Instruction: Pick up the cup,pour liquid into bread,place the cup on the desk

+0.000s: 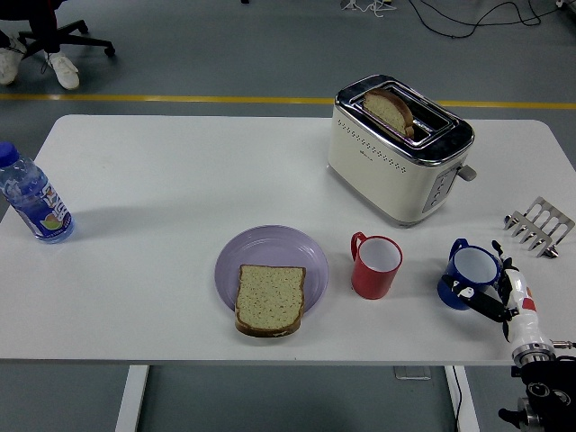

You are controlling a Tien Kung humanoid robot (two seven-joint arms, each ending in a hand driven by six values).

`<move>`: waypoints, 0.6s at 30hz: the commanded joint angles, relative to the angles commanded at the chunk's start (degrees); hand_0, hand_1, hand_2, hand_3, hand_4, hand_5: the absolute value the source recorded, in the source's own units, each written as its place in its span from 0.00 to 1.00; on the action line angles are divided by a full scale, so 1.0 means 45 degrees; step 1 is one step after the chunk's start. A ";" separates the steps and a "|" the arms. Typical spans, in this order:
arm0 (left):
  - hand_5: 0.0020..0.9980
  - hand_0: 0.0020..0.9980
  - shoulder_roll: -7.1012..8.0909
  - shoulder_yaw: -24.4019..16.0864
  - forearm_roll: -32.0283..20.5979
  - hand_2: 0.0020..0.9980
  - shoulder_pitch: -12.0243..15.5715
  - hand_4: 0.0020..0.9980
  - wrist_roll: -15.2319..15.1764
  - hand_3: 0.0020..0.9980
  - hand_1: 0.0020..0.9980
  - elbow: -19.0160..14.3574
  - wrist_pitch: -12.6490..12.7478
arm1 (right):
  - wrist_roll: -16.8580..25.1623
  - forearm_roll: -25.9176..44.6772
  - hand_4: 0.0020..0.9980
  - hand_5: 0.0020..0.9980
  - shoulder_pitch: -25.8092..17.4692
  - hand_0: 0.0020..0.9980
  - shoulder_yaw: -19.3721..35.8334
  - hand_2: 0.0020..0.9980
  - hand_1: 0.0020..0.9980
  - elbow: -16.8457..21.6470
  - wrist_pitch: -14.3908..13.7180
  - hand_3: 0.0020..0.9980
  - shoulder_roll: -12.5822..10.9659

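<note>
My right hand [500, 295] has its fingers [464, 290] spread around the blue ceramic cup [469, 278], not yet lifted; pouring onto the brown bread slice [269, 298] remains.

Back, right of centre: toaster [399, 148], a bread piece in its slot.
Near centre: plate [270, 256] with slice [269, 299] on its near rim.
Right of plate: cup [375, 265], then second cup [468, 277], right hand [504, 295] beside it.
Right edge: rack [538, 226].
Left edge: bottle [32, 196].
</note>
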 joint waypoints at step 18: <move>1.00 0.63 -0.0024 -0.0027 0.0002 0.66 0.0018 0.37 0.0004 0.56 0.62 0.0003 0.0005 | 0.0506 0.0868 1.00 0.21 0.0526 0.82 -0.0413 0.82 0.76 -0.0637 -0.0967 0.87 0.0039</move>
